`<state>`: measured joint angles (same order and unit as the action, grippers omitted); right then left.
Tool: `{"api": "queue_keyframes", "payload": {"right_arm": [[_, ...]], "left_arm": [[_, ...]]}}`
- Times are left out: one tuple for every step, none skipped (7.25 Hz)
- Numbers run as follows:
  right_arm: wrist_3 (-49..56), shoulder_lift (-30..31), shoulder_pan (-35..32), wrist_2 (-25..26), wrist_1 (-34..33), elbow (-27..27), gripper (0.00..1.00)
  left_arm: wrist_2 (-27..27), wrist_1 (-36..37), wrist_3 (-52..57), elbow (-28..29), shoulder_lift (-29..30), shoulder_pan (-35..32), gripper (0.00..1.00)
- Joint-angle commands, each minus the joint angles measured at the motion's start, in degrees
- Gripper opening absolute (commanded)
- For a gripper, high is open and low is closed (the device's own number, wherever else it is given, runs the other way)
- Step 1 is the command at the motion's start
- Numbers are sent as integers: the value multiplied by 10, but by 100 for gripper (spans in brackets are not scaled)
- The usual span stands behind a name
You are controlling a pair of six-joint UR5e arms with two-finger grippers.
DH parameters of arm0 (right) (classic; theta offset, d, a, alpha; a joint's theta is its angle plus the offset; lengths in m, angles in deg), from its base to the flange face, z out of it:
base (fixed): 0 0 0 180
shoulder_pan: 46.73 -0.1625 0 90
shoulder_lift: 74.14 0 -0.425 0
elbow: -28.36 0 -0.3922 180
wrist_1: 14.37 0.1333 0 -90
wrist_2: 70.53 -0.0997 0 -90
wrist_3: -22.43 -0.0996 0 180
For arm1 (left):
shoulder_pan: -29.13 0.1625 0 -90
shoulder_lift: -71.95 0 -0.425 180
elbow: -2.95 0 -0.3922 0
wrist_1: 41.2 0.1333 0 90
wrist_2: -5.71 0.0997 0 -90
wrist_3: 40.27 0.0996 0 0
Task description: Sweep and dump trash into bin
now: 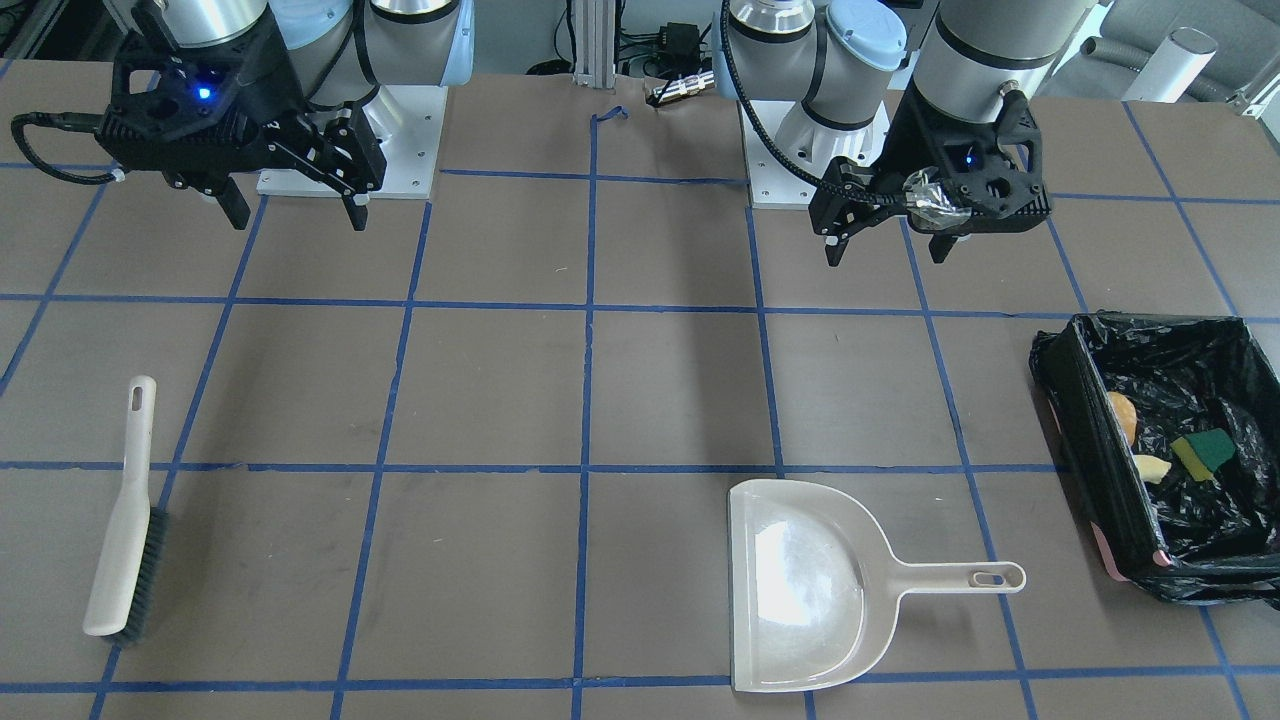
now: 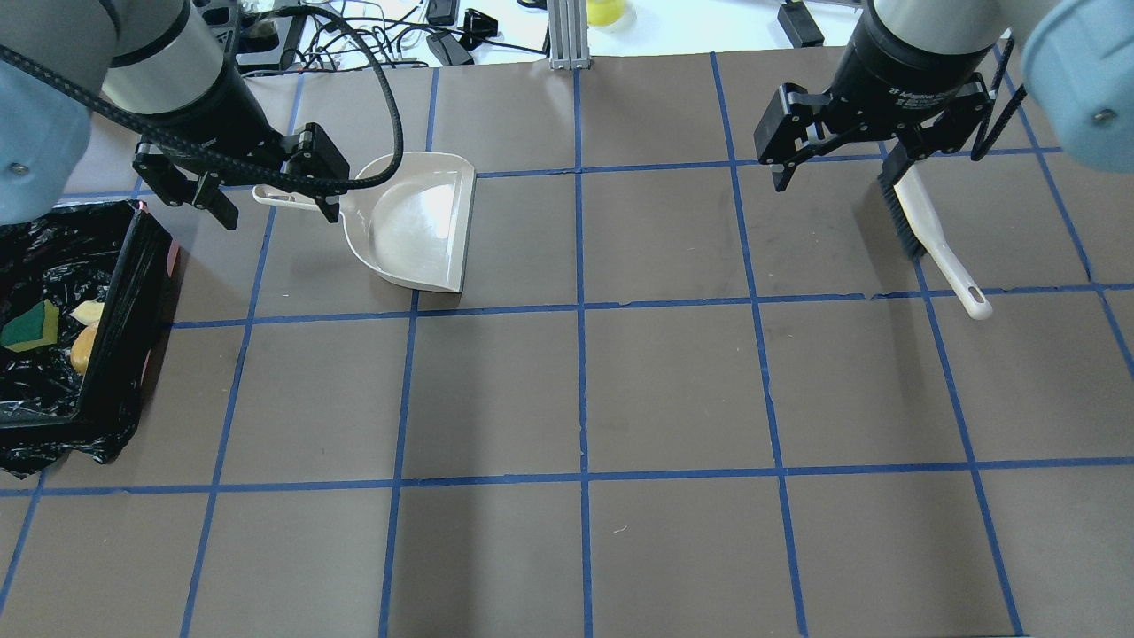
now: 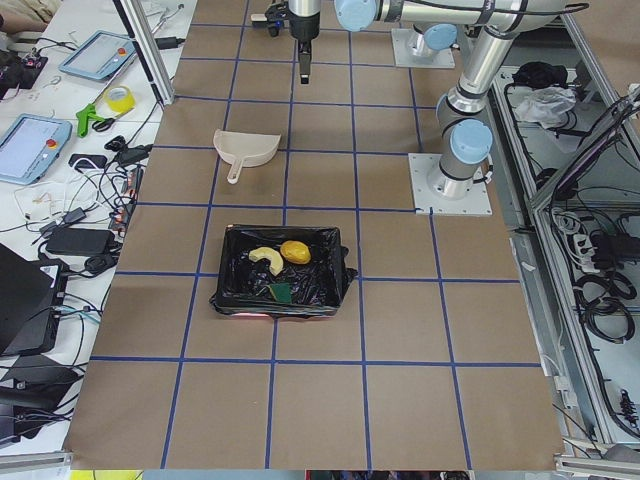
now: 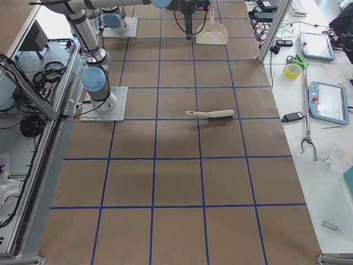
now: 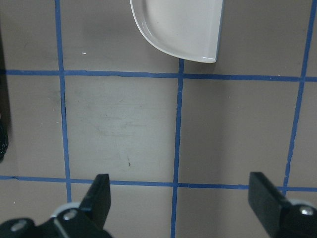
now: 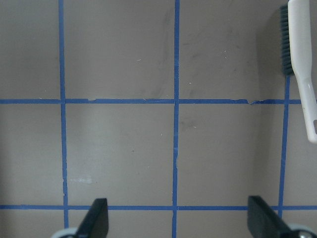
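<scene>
Up over the robot's side of the worktop, the left tool hangs with its jaws spread wide and nothing between them. Same deal for the right tool: wide open, empty, off the surface.

Out past the left tool the beige dustpan lies flat, handle pointing toward the robot's left and straight mouth edge facing its right. Further out at that left end sits the bin with its crinkly black liner.

All the trash is inside it: the golden-brown potato-like lump and the pale crescent nearer the dustpan, the yellow-and-green sponge wedge toward the far wall.

The brush lies on the robot's right side, long axis running roughly toward and away from the robot, hang-hole end toward it.
</scene>
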<state>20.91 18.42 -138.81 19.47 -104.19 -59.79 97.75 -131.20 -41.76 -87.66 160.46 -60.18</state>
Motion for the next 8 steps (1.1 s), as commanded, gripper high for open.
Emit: {"api": "queue_keyframes", "payload": {"right_arm": [[-1, 0, 0, 0, -1, 0, 100], [-2, 1, 1, 0, -2, 2, 100], [-2, 1, 0, 0, -1, 2, 100], [-2, 1, 0, 0, -1, 2, 100], [-2, 1, 0, 0, -1, 2, 100], [-2, 1, 0, 0, -1, 2, 100], [-2, 1, 0, 0, -1, 2, 100], [-3, 1, 0, 0, -1, 2, 100]], "left_arm": [[-2, -3, 1, 0, -3, -3, 100], [-3, -3, 1, -1, -7, -2, 100], [-6, -3, 1, -4, -7, -2, 100], [-5, -3, 1, -5, -9, -2, 100], [-7, -2, 1, -6, -8, -3, 100], [-6, 4, 3, -8, -4, -3, 100], [-5, 5, -1, -8, -4, -3, 100], [-6, 13, -1, -8, -1, -3, 100]]}}
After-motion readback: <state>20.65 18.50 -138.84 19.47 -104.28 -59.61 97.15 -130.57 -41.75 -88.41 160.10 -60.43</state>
